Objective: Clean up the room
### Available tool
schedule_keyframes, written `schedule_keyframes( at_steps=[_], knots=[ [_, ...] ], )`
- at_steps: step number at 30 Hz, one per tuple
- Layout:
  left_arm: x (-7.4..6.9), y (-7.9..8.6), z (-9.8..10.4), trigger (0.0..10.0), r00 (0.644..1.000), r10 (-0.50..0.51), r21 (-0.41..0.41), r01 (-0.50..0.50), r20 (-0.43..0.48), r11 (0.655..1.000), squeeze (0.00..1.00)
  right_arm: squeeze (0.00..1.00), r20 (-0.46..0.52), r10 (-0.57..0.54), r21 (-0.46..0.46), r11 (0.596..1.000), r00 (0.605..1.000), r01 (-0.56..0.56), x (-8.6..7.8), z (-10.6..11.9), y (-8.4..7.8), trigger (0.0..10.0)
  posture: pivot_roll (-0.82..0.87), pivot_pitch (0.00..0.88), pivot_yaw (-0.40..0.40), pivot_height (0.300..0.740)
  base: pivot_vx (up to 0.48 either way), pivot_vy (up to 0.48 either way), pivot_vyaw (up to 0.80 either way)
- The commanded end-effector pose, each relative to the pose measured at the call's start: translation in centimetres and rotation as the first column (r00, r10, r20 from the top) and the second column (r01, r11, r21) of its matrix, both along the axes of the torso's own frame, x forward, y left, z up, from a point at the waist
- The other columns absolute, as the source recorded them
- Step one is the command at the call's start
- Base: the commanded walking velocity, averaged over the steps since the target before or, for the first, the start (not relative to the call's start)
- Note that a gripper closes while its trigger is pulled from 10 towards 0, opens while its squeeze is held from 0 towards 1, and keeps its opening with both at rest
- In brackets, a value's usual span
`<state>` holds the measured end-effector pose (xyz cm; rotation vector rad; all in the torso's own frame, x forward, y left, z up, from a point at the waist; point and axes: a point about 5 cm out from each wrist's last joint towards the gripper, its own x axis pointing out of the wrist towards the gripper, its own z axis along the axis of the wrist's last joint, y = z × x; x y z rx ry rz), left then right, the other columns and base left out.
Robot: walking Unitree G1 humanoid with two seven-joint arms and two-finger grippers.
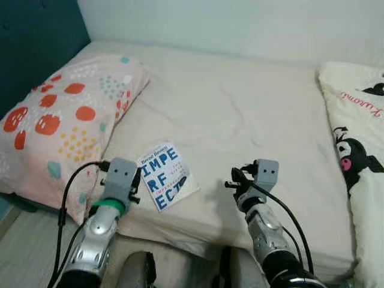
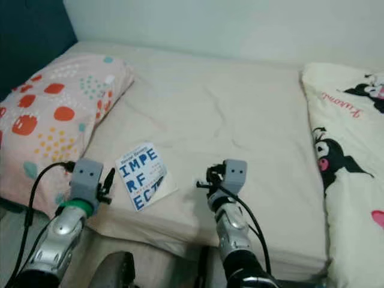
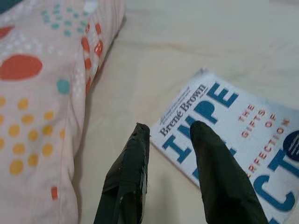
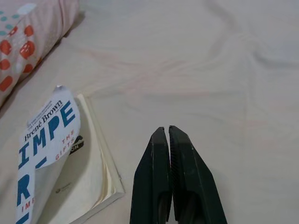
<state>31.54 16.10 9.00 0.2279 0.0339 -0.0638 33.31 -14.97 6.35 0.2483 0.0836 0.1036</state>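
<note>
Bed [image 1: 240,114], cream sheet. Book [image 1: 164,175] near front edge, cover curling up; spotted pillow [image 1: 66,126] left of book; cartoon-print blanket [image 1: 360,162] far right.

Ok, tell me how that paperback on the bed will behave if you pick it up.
The paperback will probably flop: its front cover already curls up off the pages. It looks thin, so likely light. Lying flat on the soft sheet, its edge may be hard to get under; the open left gripper hovers at its corner.
</note>
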Motion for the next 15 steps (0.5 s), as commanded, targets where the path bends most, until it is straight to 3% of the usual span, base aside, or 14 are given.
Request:
schedule_keyframes(
  at_steps=[1, 15],
  knots=[
    [-0.17, -0.03, -0.96, 10.0, 0.999, 0.001, 0.009, -0.001, -0.038, 1.0, 0.0, 0.0, -0.042, -0.017, 0.0, 1.0, 0.999, 0.017, -0.5, -0.9, -0.17, 10.0, 0.04, 0.0, 0.089, 0.655, 0.0, 0.0, 0.0],
    [-0.08, -0.25, -1.58, 10.0, 0.998, -0.034, 0.03, 0.036, -0.051, 0.999, 0.0, 0.0, -0.075, -0.03, -0.028, 0.999, 0.997, 0.028, -1.05, -1.49, -0.49, 10.0, 0.03, 0.0, 0.121, 0.72, 0.0, 0.0, 0.0]
  ],
)
